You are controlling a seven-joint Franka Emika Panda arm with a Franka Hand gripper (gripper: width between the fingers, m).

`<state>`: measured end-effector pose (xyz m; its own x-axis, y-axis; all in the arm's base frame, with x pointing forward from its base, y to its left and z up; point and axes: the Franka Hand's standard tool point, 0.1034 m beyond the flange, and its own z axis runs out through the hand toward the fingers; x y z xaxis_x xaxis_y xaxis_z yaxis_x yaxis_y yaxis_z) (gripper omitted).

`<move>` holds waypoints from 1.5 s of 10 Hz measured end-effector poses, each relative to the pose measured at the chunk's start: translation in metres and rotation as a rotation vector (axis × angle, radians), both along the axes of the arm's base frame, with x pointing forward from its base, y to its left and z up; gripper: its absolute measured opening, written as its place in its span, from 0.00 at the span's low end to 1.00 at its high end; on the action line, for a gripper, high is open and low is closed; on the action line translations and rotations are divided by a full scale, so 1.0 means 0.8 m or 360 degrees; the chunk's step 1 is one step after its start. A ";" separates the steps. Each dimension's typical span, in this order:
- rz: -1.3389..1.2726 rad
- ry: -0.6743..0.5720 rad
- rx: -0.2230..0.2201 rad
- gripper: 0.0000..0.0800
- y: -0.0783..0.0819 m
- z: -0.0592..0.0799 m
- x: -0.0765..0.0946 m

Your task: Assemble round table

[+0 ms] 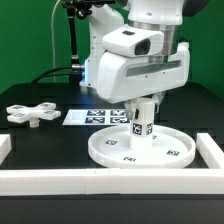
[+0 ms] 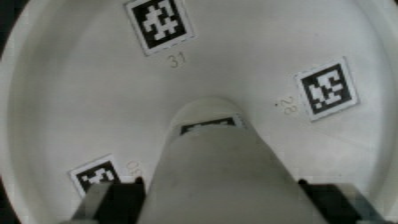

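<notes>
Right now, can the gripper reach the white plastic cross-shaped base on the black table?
Probably not yet: the gripper is shut on the short white cylindrical leg; the white cross-shaped base lies uncovered, apart.

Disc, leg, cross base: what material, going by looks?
Disc: likely moulded plastic, white, low sheen. The colour is even, the raised rim is rounded, and the wrist view shows soft shading. The tags on it look like printed stickers.
Leg: same white plastic look, smooth, no grain.
Base: same white, matte; too small to tell more.
</notes>
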<state>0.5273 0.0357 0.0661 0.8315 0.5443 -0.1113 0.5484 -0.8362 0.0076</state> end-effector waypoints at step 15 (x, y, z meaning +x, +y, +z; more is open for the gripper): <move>-0.2174 -0.0113 0.0109 0.51 0.004 -0.001 0.001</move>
<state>0.5280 0.0390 0.0656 0.7086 -0.7036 -0.0527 -0.7056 -0.7059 -0.0618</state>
